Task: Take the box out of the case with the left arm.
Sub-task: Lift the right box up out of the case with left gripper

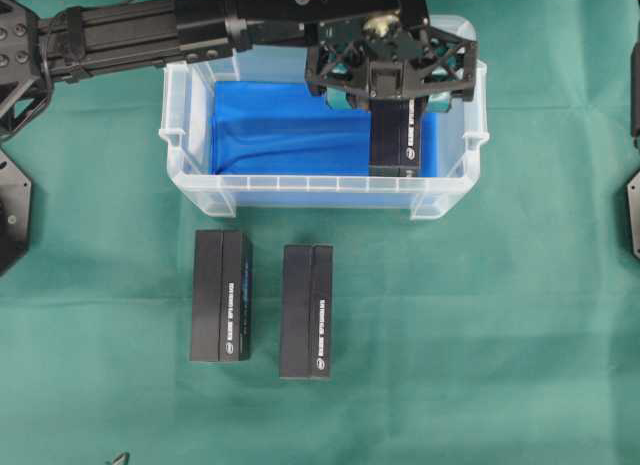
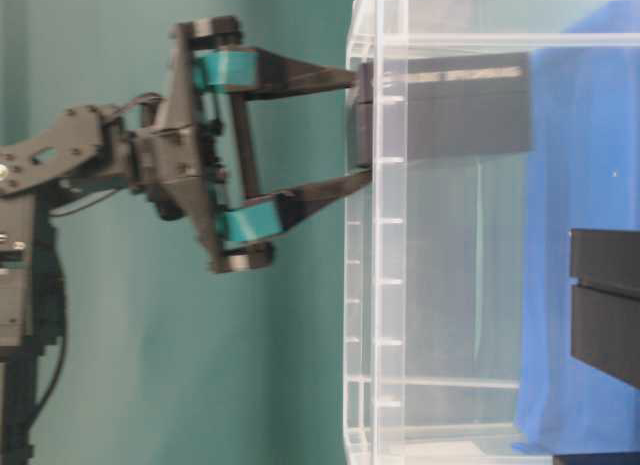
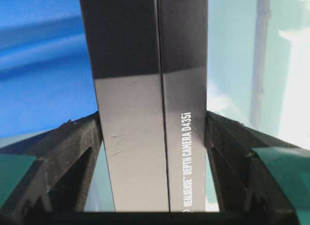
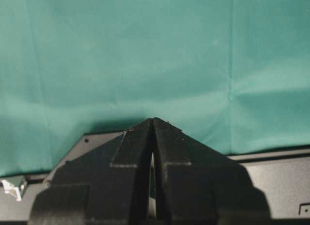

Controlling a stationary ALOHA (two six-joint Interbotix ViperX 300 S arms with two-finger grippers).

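The case (image 1: pixel 190 155) is a clear plastic bin with a blue sheet on its bottom, standing at the back of the green cloth. A black box (image 1: pixel 392 140) with white lettering is in its right part. My left gripper (image 1: pixel 390 97) reaches in from the left and is shut on the box's upper end. In the left wrist view both black fingers (image 3: pixel 82 147) press the box (image 3: pixel 145 113) on its two sides. The table-level view shows the gripper (image 2: pixel 355 125) holding the box (image 2: pixel 450 105) at the case's rim (image 2: pixel 365 285). My right gripper (image 4: pixel 152 121) is shut over bare cloth, holding nothing.
Two more black boxes (image 1: pixel 220 295) (image 1: pixel 306 311) lie side by side on the cloth in front of the case. The left arm's long tube (image 1: pixel 130 35) crosses above the case's back left corner. Part of the right arm's base (image 1: pixel 632 205) shows at the right edge.
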